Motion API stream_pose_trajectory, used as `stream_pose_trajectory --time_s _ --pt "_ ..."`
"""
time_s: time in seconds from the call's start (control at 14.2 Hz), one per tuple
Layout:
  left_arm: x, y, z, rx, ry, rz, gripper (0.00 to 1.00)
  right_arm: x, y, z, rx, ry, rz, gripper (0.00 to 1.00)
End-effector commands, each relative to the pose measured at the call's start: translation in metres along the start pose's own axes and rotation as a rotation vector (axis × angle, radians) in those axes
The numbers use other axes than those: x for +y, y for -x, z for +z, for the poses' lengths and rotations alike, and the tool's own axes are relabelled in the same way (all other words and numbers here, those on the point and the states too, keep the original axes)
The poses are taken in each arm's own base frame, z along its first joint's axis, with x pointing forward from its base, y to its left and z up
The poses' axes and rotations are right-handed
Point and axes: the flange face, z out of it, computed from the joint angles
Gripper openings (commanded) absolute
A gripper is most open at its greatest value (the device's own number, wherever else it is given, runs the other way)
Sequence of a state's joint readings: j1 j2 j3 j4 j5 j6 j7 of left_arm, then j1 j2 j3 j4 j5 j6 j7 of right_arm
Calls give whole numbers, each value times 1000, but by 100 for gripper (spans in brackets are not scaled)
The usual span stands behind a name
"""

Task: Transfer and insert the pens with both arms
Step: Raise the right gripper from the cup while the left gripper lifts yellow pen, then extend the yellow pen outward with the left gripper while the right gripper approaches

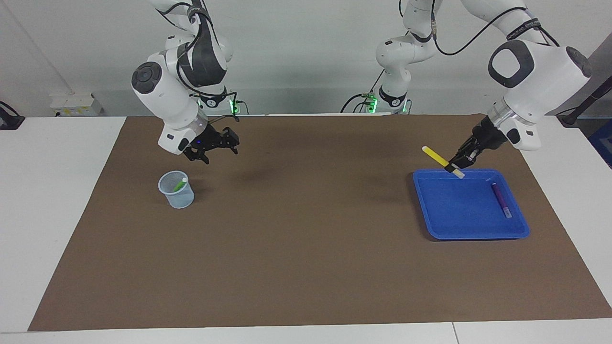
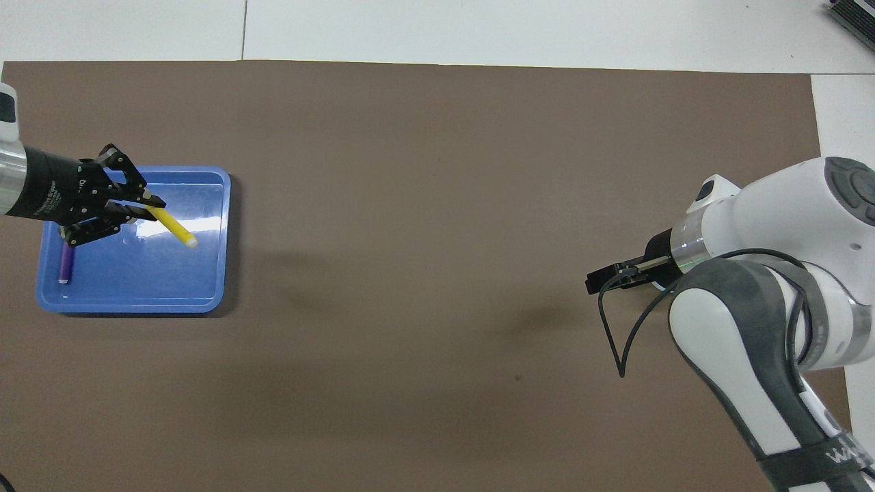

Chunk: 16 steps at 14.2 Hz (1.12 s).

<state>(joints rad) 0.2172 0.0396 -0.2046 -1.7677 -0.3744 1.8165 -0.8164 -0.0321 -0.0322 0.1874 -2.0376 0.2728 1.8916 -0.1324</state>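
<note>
My left gripper [image 1: 455, 164] [image 2: 152, 205] is shut on the yellow pen [image 1: 434, 155] [image 2: 172, 229], which hangs tilted in the air over the blue tray's [image 1: 478, 235] [image 2: 171, 294] edge, its pale end sticking out of the grip. The purple pen [image 1: 501, 199] [image 2: 65, 263] lies flat in the tray. The green pen [image 1: 180, 185] stands tilted in a clear cup [image 1: 177, 197] toward the right arm's end of the table. My right gripper [image 1: 219, 152] [image 2: 596, 283] hangs open and empty over the mat beside the cup.
A brown mat [image 1: 306, 248] [image 2: 437, 171] covers most of the white table [image 1: 52, 191]. The right arm's elbow and a loose cable [image 2: 618, 342] hide the cup in the overhead view.
</note>
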Motion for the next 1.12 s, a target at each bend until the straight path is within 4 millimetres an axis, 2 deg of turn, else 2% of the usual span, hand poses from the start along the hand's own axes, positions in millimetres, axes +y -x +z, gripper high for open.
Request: stream_pose_trajectory --time_s 0.0,0.14,0.21,0.28,0.42,0.56,0.77,0.91,1.05 --pt "1 32 -16 -44 29 -128 0 -8 5 -5 0 -28 43 100" --pt "0 45 -23 -67 41 -219 0 -11 5 -5 1 -32 45 100" --pt "3 58 -22 -87 37 -246 0 -14 4 -5 8 -40 53 100" --pt "3 69 -21 -100 25 -267 0 -22 3 -4 13 -58 71 100" --pt "6 87 -16 -126 4 -319 0 -50 4 2 1 -96 131 100" --pt "4 106 -12 -134 -15 -357 0 -60 2 -1 4 -180 197 100" --pt "-5 133 -22 -173 -7 -372 0 -73 -2 -22 24 -241 226 100" --pt "-9 143 -27 -181 -7 -395 0 -93 -1 -36 28 -309 271 100" --pt "-10 150 -29 -198 -5 -434 0 -113 -4 -59 34 -418 378 100"
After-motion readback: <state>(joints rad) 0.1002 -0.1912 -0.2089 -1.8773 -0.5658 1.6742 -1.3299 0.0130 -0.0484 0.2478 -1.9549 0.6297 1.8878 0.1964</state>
